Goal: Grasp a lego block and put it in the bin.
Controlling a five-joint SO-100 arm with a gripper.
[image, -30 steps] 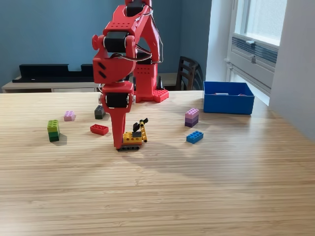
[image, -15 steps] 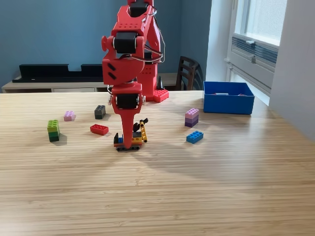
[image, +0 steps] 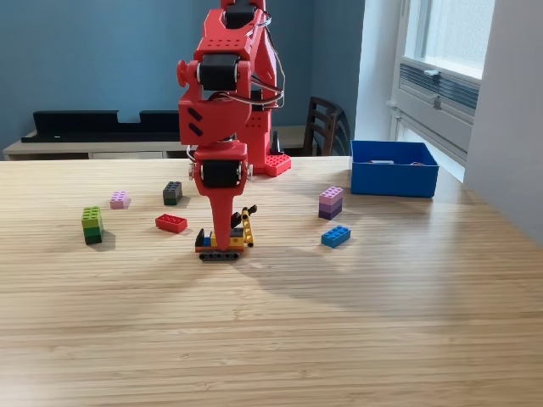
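Jaws down at the small multicoloured lego model [image: 222,244], straddling or pressing it at its middle; whether closed on it or merely around it, not to be told from this angle, the red finger hiding the contact; no point given there, only the gripper [image: 222,242] itself, planted low over the tabletop [image: 339,322]. Model lying directly beneath the jaws, long axis running along the exterior view's left-to-right, a yellow and black piece slanting up at its right end; resting on the wood, not lifted. Above, the red arm [image: 222,102] standing nearly vertical over the spot, base behind it.

Outward: a red block [image: 170,223] just to the exterior view's left; a dark block [image: 172,192] and a pink block [image: 120,199] further back; a green stack [image: 92,225] further left. To the right, a purple stack [image: 331,202] and a blue block [image: 335,236]. Beyond those, well apart from the jaws, the bin [image: 394,180] at the far right near the window, open top upward.

Judged: grasp in hand, carry not begun; coming move likely a lift, then a long swing rightward and back toward the bin.
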